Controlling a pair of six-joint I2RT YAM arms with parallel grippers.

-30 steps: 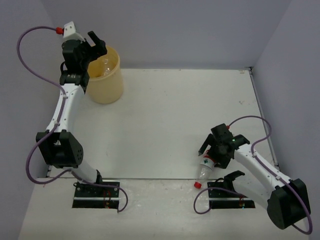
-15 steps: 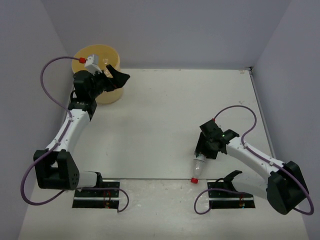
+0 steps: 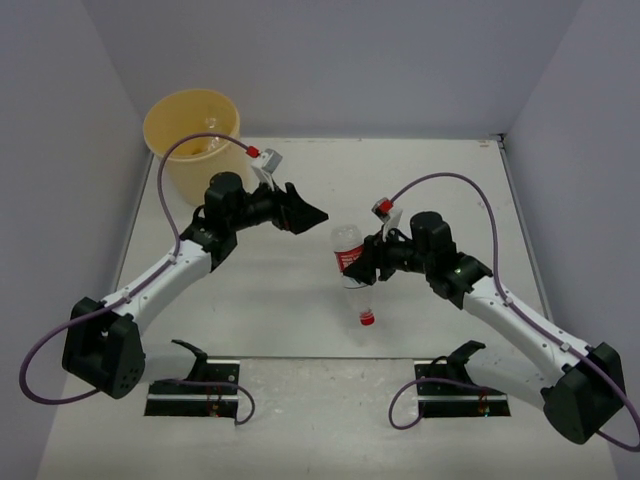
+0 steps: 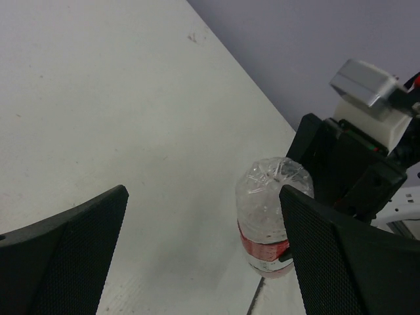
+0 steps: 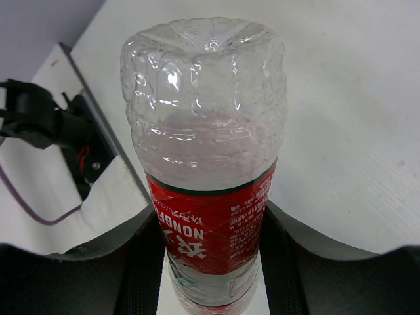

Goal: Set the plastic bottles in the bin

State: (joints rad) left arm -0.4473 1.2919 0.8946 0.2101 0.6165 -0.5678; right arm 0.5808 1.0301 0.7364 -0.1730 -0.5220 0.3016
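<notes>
Clear ribbed plastic bottle with red-white label and red cap (image 3: 350,262): crinkled walls, base up, cap down, tilted, near centre of matte white tabletop (image 3: 430,180). Right hand (image 3: 366,260) clamped on label band. Left hand (image 3: 308,212) spread wide, empty, near bottle. Round pale-yellow plastic bin (image 3: 160,112), rolled rim, far-left corner; contents possibly bottles, unclear.

Pale lavender walls (image 3: 330,60) on 3 sides; white matte tabletop (image 3: 420,170), w/ soft, even light.

The left tool (image 3: 305,208) stands between held bottle (image 3: 350,262) and bin (image 3: 185,172).
</notes>
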